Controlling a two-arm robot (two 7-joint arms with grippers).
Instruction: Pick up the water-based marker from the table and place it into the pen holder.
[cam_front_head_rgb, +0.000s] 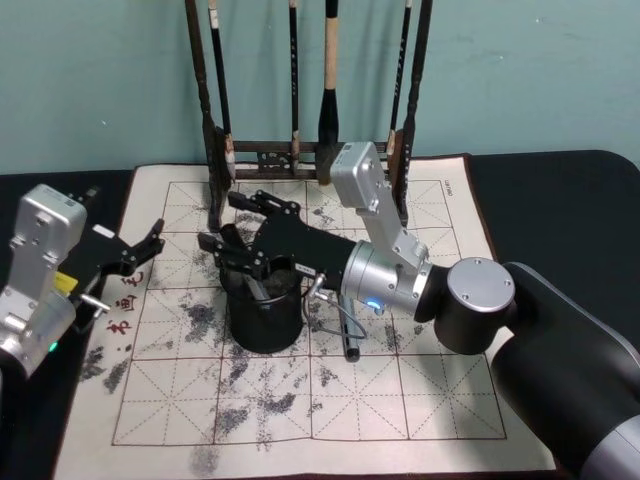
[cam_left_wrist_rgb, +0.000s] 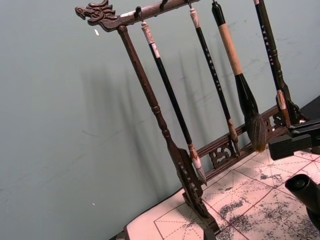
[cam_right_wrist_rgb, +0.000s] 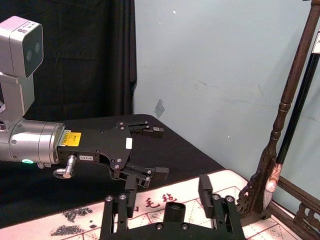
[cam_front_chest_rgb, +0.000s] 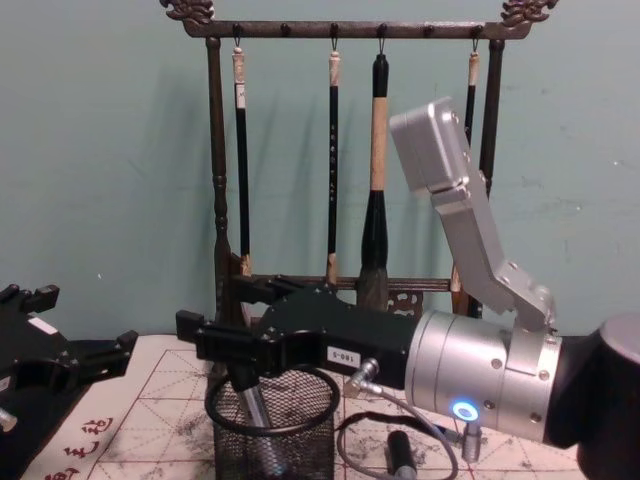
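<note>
Where the marker stood in the pen holder, the right gripper hovered.
Jaws wide, empty; left gripper likewise, left edge.

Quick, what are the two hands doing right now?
Left hand: open, empty.
Right hand: open above the pen holder, marker standing inside it.

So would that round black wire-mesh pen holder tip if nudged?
Likely light: the round black wire-mesh pen holder is open mesh, one marker leaning inside. It looks squat, so probably slides before tipping, though the right gripper sits above its rim.
</note>
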